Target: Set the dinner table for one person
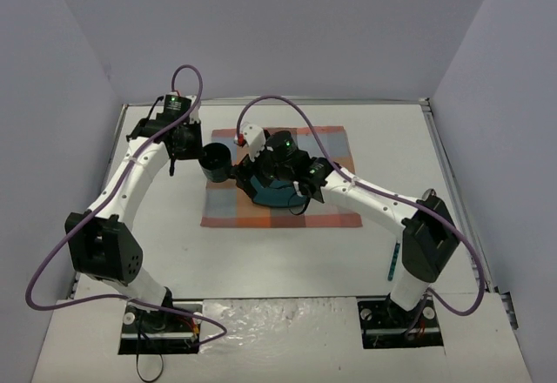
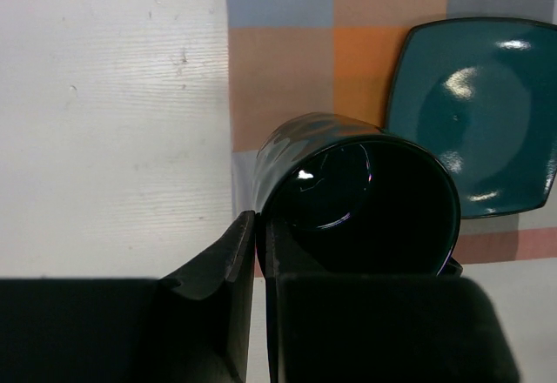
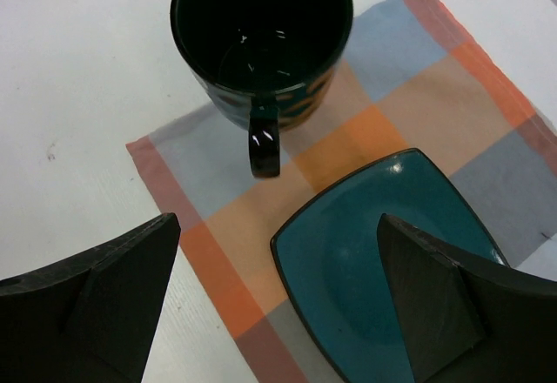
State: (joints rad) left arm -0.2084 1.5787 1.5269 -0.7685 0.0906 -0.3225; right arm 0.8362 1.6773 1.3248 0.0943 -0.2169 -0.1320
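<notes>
- Bench [image 1: 287, 252]: white, spans the whole scene under both arms. Plaid placemat [image 1: 335, 152] lies on it, centre-far.
- L claw [image 2: 259, 226]: narrow, pinched across the wall of the dark mug [image 2: 365, 200], one side outside and one inside the rim.
- Mug is held up above the placemat's left edge, w/ its base partly over the cloth corner. Its handle [image 3: 264, 144] points toward the teal plate [image 3: 383, 261].
- The mug base hangs well clear of the cloth.
- Plate is on the placemat, right of the mug and a bit nearer.
- R claw [image 3: 277, 226]: wide, holding nothing, hovering over the plate's mug-side corner.
- Risk 1: the hold is a thin pinch on a glossy wall. A fast move could make the mug swing or slip out.
- Risk 2: if set down tilted or half on the cloth edge, the mug may rock or tip.
- Risk 3: dragging the mug sideways once it's set down on the cloth would prob. ruck the placemat and shift the plate.
- Risk 4: the arms are crowded, w/ the R claw near the handle. If either moves before the other clears, it could knock the mug or hit the other arm.
- Risk 5: if the R claw closes on the low plate rim, it may catch cloth too and pull the mat.
</notes>
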